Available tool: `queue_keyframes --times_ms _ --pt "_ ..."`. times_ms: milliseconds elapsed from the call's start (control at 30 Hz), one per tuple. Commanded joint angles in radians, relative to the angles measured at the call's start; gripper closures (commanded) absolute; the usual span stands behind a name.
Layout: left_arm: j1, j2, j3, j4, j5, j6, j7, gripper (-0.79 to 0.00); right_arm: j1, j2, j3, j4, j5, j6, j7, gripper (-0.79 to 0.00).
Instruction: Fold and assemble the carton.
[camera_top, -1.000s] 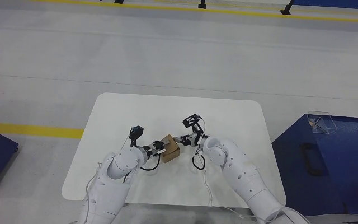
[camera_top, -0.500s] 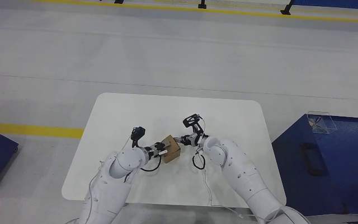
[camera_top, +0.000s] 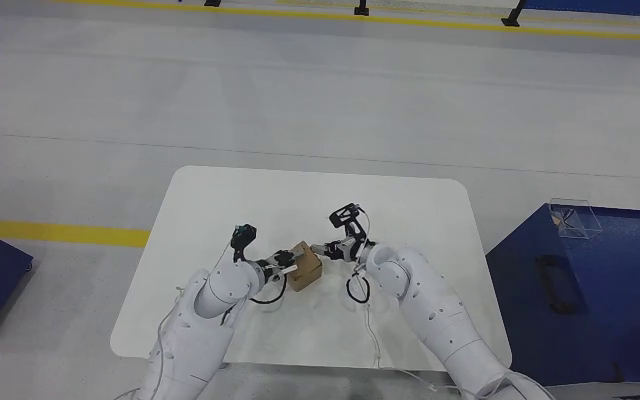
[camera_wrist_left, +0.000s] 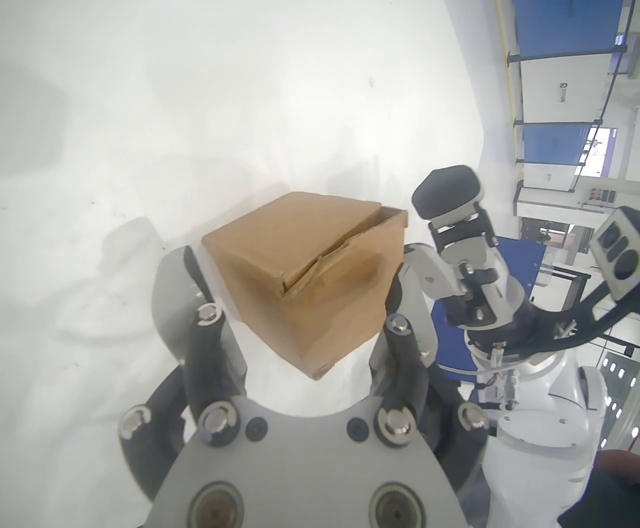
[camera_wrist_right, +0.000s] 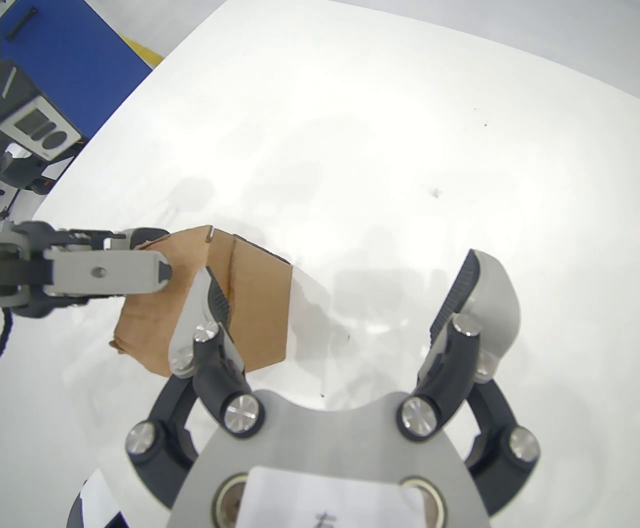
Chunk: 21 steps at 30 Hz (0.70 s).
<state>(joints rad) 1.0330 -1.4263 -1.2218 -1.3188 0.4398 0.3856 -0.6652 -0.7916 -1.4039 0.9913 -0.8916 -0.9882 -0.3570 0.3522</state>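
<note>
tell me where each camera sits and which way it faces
Top view: above the arms, looking down at the white table; both arms show, meeting at the carton.
Left wrist view: on the left wrist, looking past the left fingers, which straddle the carton, toward the right fingers.
Right wrist view: on the right wrist, looking past the spread right fingers at the table; one beside the carton.
Shared: both wrist views show the carton and the other arm's fingers.

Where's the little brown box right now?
Top view: the carton is mid-front on the white table, between the left end effector and the right end effector.
</note>
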Motion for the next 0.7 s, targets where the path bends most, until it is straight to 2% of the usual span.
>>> queue_keyframes --times_ms 0,267,433,667 --pt "0.016 0.003 -0.017 -0.041 0.029 0.037 0.079 -0.785 -0.001 -0.002 -0.004 0.002 0.0 0.008 0.01 -0.785" --pt "0.101 0.01 -0.03 -0.21 0.039 0.034 0.13 -0.785 0.0 -0.002 0.011 -0.006 0.02 0.0 -0.028 -0.785" --pt "0.135 0.016 -0.051 -0.264 0.034 -0.015 0.163 -0.785 -0.025 0.007 0.02 -0.054 0.007 -0.035 -0.007 -0.785" --pt "0.17 0.024 -0.059 -0.313 0.042 -0.1 0.184 -0.785 -0.012 -0.008 -0.02 -0.023 -0.015 0.037 0.034 -0.785"
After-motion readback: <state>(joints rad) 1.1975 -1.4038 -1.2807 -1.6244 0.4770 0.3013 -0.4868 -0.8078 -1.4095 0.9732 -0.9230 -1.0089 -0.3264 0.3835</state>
